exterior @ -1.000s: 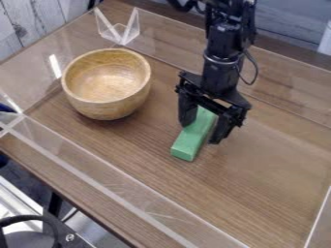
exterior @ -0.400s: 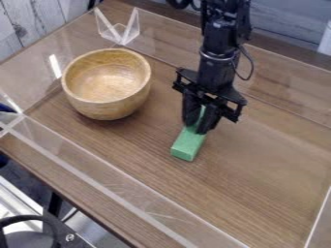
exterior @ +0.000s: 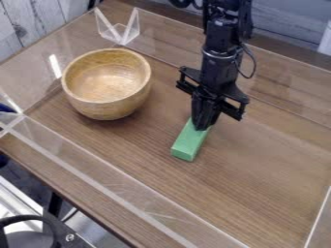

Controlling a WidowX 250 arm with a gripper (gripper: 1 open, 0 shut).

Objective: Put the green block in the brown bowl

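Moved: the fingers of the gripper (exterior: 203, 120), drawn together since the earlier frame, when they stood spread wide on both sides of the block; the arm above leans much as it did.
Gripper: closed in, its fingertips brought close together, pointing down at the far end of the block.
Grasp: the fingertips meet the block's far end, or come right up to it; whether they pinch it firmly is hard to tell, as the dark fingers cover that end.
Green block (exterior: 192, 141): flat on the wooden table (exterior: 135, 165), lying lengthwise away from the camera, its near end in plain sight, its far end under the gripper; it lies outside the bowl.
Brown bowl (exterior: 106, 81): upright on the table, to the left of the block in the view and a little farther back, apart from both block and gripper; its pale inside shows.
Behind: a clear, pointed plastic-looking piece (exterior: 118, 26) beyond the bowl, near the back of the table.
Near edge: dark cables (exterior: 39, 219) at the lower left corner of the view.
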